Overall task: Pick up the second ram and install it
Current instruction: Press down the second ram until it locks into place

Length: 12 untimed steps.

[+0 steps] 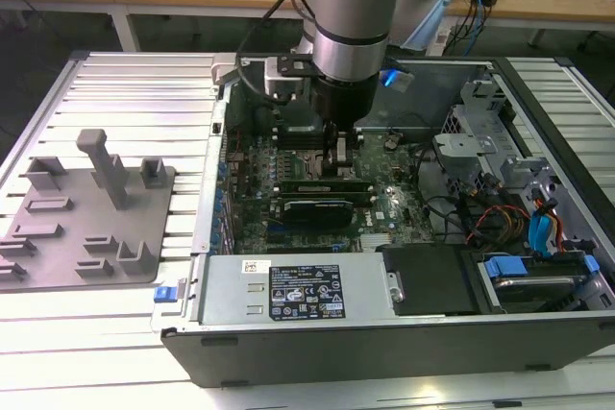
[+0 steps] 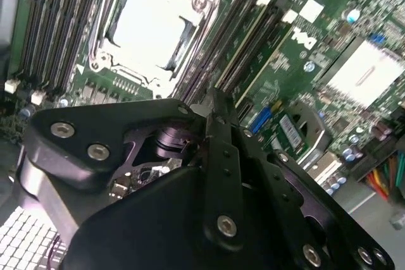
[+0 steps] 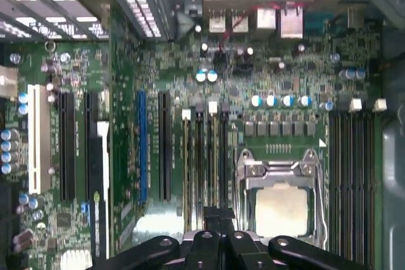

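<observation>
Looking down into an open computer case on a slatted table, with the arm dropped straight in over the big green motherboard. Claw moving right above the row of memory slots next to the processor socket. In both wrist views, fingers pressed flat together into one thin black blade, nothing pinched between them as far as can be seen, and the tip of that blade sitting over the long dark slots beside the socket. The second ram seen in the exterior view as a long thin green strip standing on edge in a slot, running across just under the claw, so seated on the board rather than carried. Can't honestly tell whether the fingertips are touching its top edge or just above it. Over on the exterior view's left, well apart from the case, a grey plastic plate with upright blocks. Along the near wall of the case, a silver power supply with a black label, and off to the exterior view's right a tangle of coloured cables by the drive bays.
</observation>
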Tool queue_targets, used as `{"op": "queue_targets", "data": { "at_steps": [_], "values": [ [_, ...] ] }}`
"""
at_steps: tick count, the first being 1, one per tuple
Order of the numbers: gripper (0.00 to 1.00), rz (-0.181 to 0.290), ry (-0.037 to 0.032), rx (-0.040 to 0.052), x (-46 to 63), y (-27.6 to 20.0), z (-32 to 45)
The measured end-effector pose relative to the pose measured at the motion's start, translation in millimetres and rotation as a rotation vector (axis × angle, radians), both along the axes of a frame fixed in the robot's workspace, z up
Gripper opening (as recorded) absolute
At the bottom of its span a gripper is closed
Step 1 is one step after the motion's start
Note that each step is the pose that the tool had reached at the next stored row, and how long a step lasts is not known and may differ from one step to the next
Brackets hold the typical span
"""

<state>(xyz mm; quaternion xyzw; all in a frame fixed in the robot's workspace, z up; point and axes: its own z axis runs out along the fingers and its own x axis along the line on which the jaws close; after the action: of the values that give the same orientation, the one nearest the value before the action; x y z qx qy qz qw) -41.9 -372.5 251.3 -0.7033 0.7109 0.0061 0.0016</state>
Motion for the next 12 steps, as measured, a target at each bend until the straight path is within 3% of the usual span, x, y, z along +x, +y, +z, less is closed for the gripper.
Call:
{"op": "queue_targets", "data": {
  "at_steps": [1,4,6,12],
  "values": [
    [0.08,0.0,-0.0009,0.0001,-10.1,0.0,-0.2],
    [0.08,0.0,-0.0008,-0.0001,-19.8,0.0,-1.9],
    [0.08,0.0,-0.0009,0.0001,-20.8,0.0,-2.1],
    [0.08,0.0,-0.0009,0.0,-22.6,1.9,-15.7]
  ]
}}
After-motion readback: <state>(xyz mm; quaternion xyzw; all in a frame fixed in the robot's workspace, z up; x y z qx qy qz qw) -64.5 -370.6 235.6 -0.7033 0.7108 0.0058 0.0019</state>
